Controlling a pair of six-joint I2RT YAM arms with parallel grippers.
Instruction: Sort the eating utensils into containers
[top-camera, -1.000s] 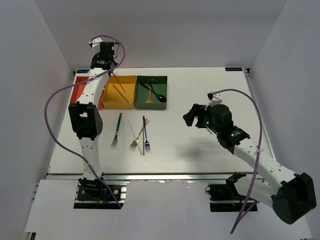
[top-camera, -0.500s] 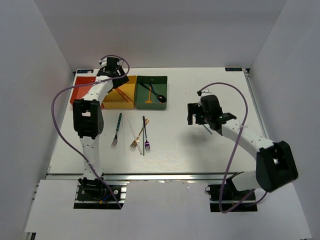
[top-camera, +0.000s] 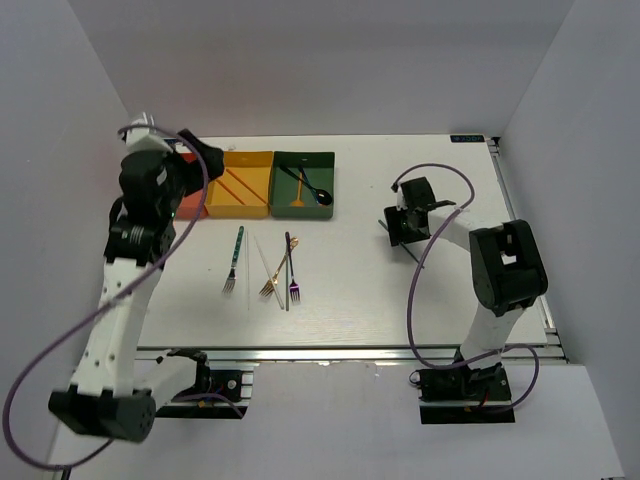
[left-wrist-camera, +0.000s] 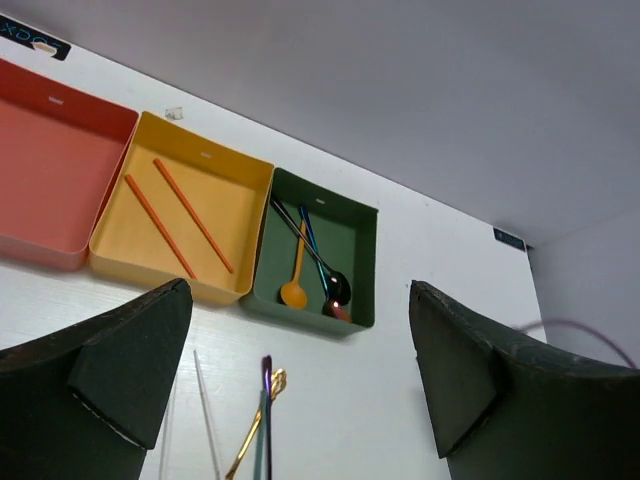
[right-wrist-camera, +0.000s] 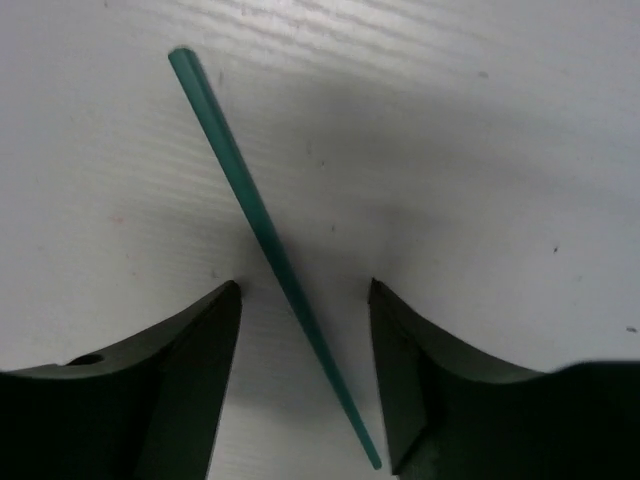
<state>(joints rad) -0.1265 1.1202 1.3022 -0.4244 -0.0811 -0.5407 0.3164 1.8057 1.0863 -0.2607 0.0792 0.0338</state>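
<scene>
Fingers on the right first: the right fingers (right-wrist-camera: 170, 380) are down low over the desk (top-camera: 350, 280), spread apart, and a teal chopstick (right-wrist-camera: 268, 245) lies flat in the gap between them. It runs on a slant, one end reaching well out past the fingertips, the other tucked back between the two pads. Bare desk shows on either side of it, so neither finger touches it, and nothing is gripped here.

Over to the left: the left fingers (left-wrist-camera: 120, 370) hang high above the desk, spread wide, holding nothing. Out beyond them three trays sit in a row, wall against wall. The dark green tray (left-wrist-camera: 355, 250) is straight ahead of the gap, holding a gold spoon (left-wrist-camera: 293, 292) and a black spoon (left-wrist-camera: 335, 285). It also holds a blue-handled piece and something red at the near wall that I can't make out. The yellow tray (left-wrist-camera: 235, 195) is next along, ahead of the left-hand finger, with two orange-red chopsticks (left-wrist-camera: 160, 228) lying side by side on a slant. The red-orange tray (left-wrist-camera: 40, 150) is farthest out on that same side.

Closer in, under the gap between the left fingers, loose utensils lie on the desk. A pale chopstick (left-wrist-camera: 205, 405), a gold fork (top-camera: 275, 275), a dark chopstick (top-camera: 287, 262) and a purple fork (top-camera: 293, 290) are bunched together. A teal fork (top-camera: 234, 262) lies just apart from them. That whole bunch is well away from the right fingers.
</scene>
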